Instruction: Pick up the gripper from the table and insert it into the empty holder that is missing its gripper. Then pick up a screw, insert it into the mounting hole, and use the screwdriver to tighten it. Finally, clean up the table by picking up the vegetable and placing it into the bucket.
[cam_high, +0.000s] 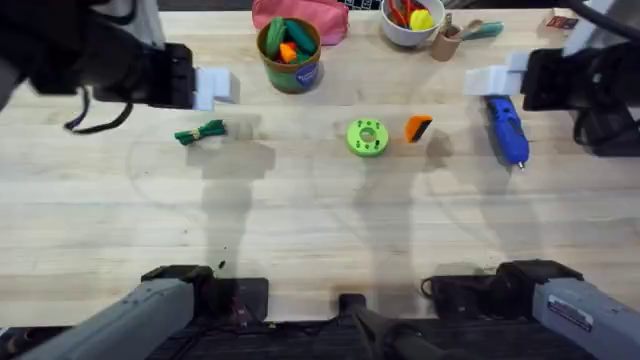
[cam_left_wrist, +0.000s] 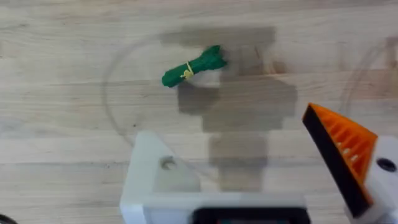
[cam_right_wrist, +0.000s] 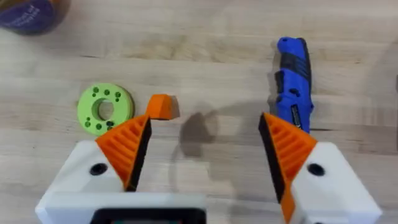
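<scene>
The small orange gripper wedge (cam_high: 418, 128) (cam_right_wrist: 163, 107) lies beside a green disc (cam_high: 367, 137) (cam_right_wrist: 106, 109) with small dark dots, too small to tell as screws. The blue screwdriver (cam_high: 507, 128) (cam_right_wrist: 293, 84) lies to its right. My right gripper (cam_high: 490, 80) (cam_right_wrist: 206, 121) hovers open above them, with both orange pads on. My left gripper (cam_high: 215, 85) (cam_left_wrist: 229, 127) is open over the green vegetable (cam_high: 202, 132) (cam_left_wrist: 193, 66). One of its fingers is the bare white holder (cam_left_wrist: 149, 168) with a mounting hole (cam_left_wrist: 166, 163). The bucket (cam_high: 290, 52) stands at the back.
The bucket holds toy vegetables, with a pink pouch (cam_high: 300, 15) behind it. At the back right stand a white bowl (cam_high: 410, 20) of toys and a small cup (cam_high: 447, 42). A dark speck (cam_high: 222, 265) lies near the left arm's base.
</scene>
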